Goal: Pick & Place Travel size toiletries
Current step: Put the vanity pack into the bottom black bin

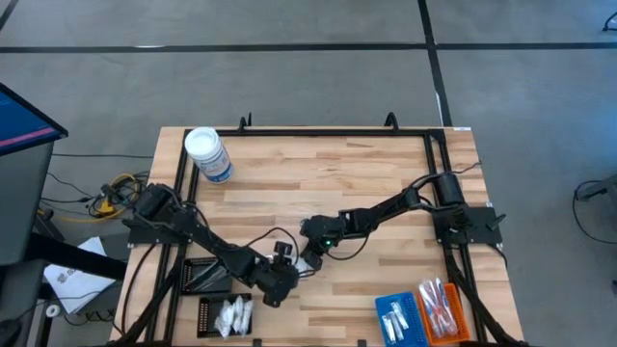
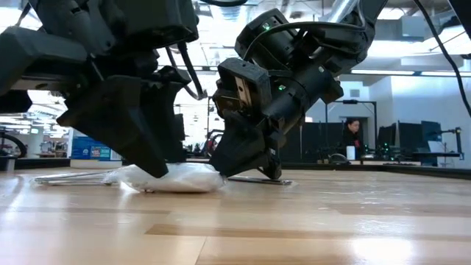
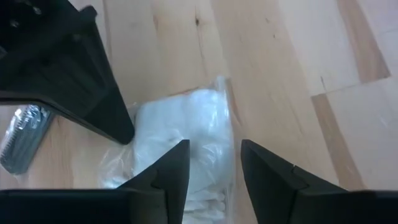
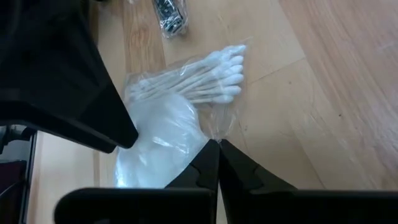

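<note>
Flat on the bench point(image 1: 386, 193) lies the clear sachet of cotton swabs point(image 4: 186, 106), straddled by the half-open left end effector point(image 3: 214, 165) for a pinch, pinned at its edge by the closed right end effector point(image 4: 217, 149).

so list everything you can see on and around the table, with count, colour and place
Clear sachet of cotton swabs: one, white, table middle, between both claws.
Small dark packet: one, silvery-black, beside the sachet.
Round jar: one, white lid, table's far left.
Black trays: two, near left edge, one holding white sachets.
Blue tray: one, near right edge.
Orange tray: one, next to the blue, holding toothbrushes.
Person: one, in the room behind.
Left claw: open over the sachet.
Right claw: shut, at the sachet's edge.
</note>
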